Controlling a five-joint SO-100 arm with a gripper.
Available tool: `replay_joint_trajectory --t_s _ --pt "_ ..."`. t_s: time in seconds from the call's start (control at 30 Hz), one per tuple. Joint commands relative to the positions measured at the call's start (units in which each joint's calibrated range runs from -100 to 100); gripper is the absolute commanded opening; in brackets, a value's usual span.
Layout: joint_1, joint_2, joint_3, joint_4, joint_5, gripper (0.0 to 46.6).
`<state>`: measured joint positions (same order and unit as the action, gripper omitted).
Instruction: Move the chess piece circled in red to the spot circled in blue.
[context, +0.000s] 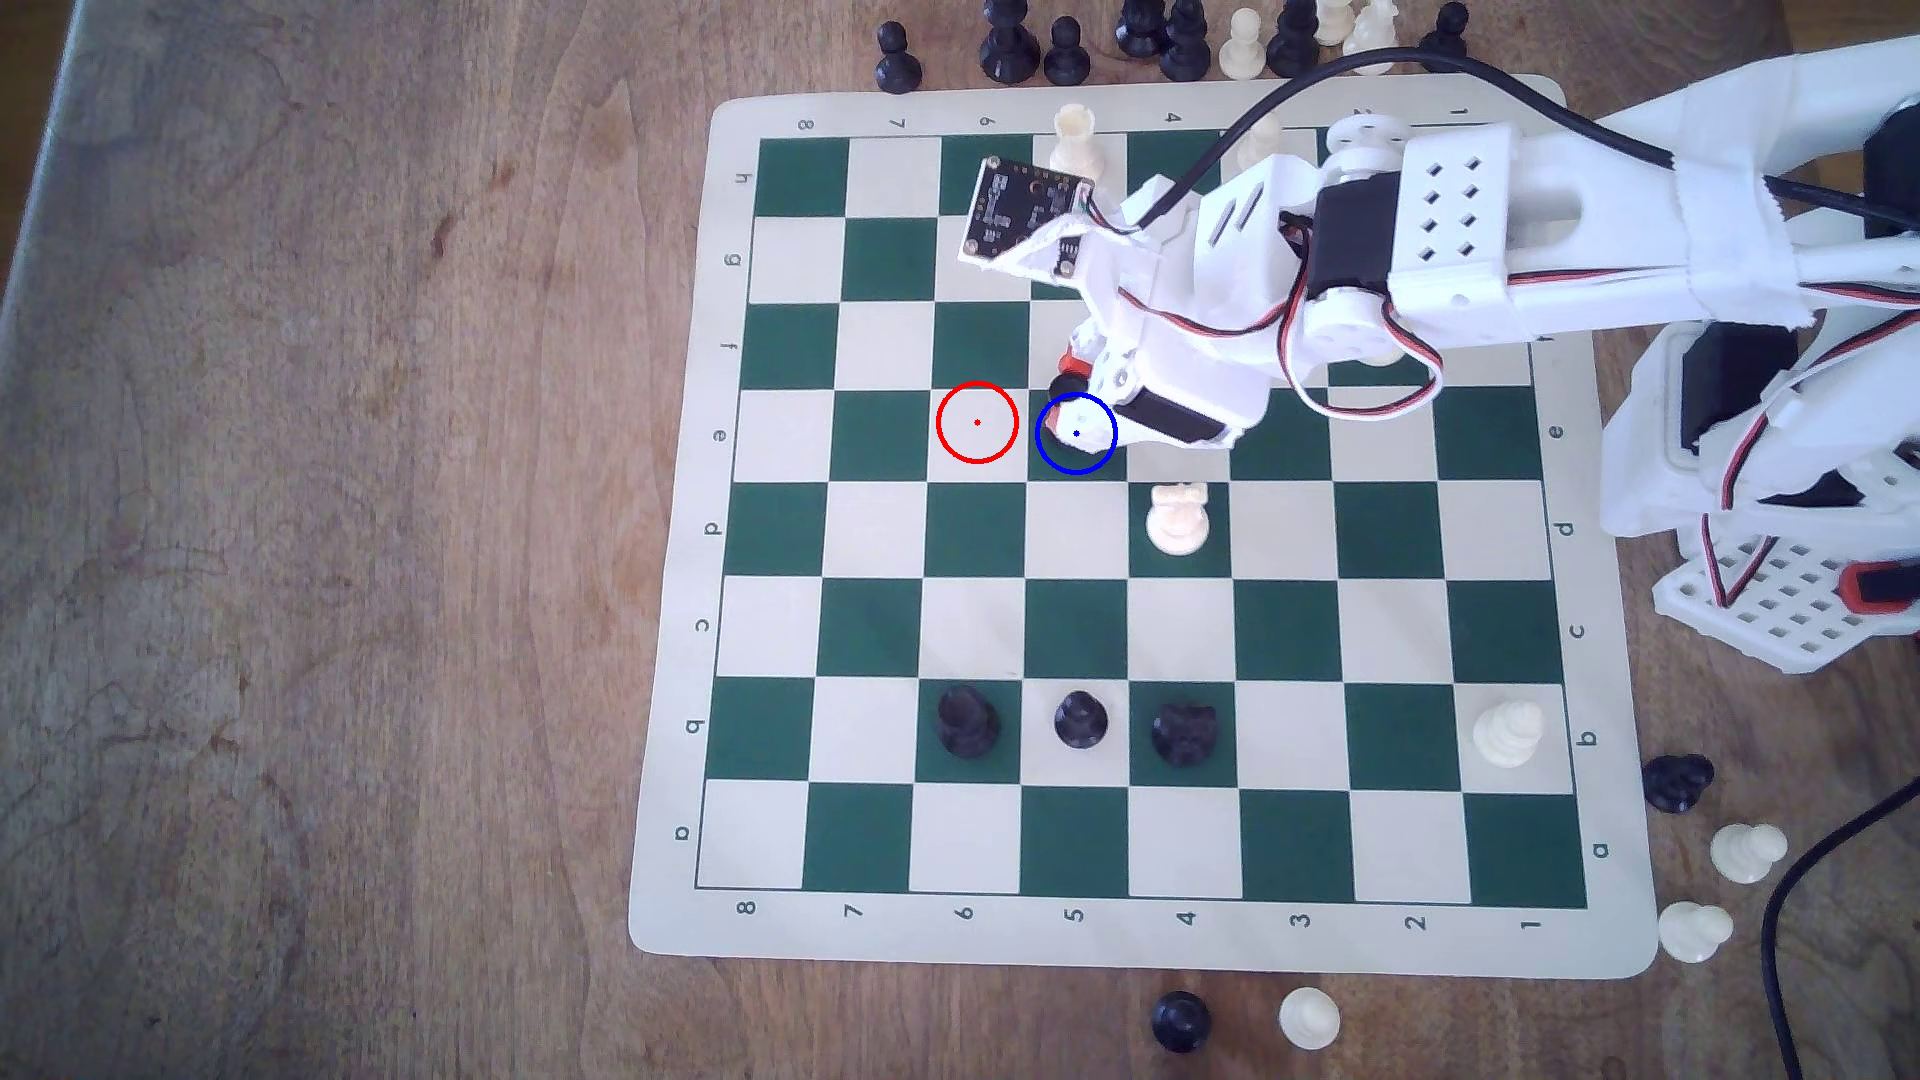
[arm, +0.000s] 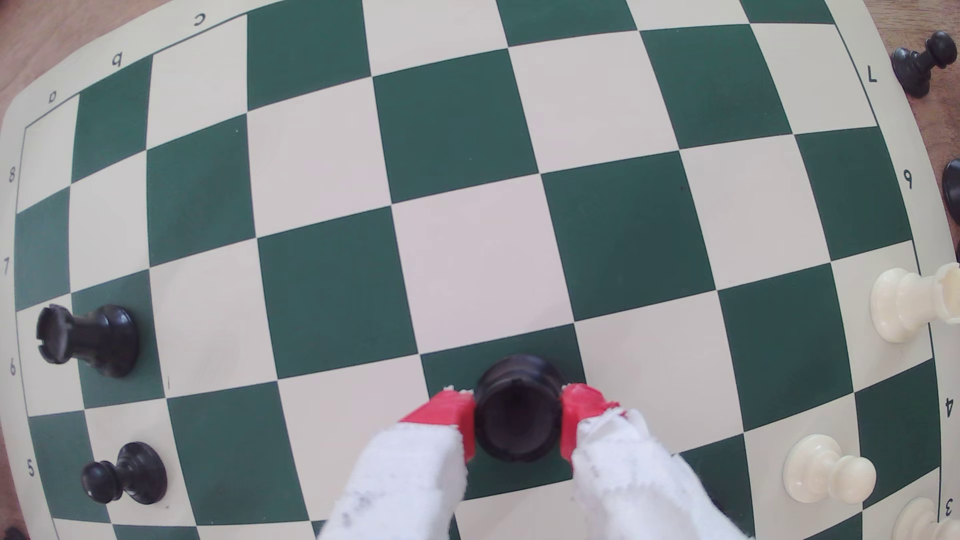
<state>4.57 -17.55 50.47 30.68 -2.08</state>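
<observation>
The short black rook-like piece (arm: 519, 410) stands upright between my red fingertips (arm: 447, 415), whose pads press both its sides; my gripper (arm: 519, 415) is shut on it. It is over a dark green square (arm: 447, 368); I cannot tell if its base touches the board. In the exterior view my gripper (context: 1065, 400) covers part of the blue-ringed green square (context: 1060, 457), and a sliver of the black piece (context: 1062, 393) shows at the ring's far edge. The red-ringed cream square (context: 977, 422), one square toward the exterior view's left, has nothing on it.
A white piece (context: 1177, 517) stands one square diagonally from the blue ring. Three black pieces (context: 1081, 719) line row b, with a white one (context: 1509, 732) at its right. A white rook (context: 1077, 140) sits at the far edge. Spare pieces (context: 1184, 42) crowd the table beyond the board.
</observation>
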Motion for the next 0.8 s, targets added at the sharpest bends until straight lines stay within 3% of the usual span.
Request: replay_joint_trajectory --t_s 0.0,0.3,0.5,0.63,0.67,0.77 --pt "0.08 -0.1 -1.06 -0.95 0.24 0.3" --pt "-0.54 0.83 -0.52 -0.95 0.24 0.3" --pt "-0.54 1.25 0.02 -0.95 0.29 3.4" --pt "-0.39 1.08 0.11 -0.95 0.54 8.5" --pt "0.16 0.32 0.11 -1.52 0.59 13.7" --pt "0.71 -1.29 0.02 -1.52 0.88 17.8"
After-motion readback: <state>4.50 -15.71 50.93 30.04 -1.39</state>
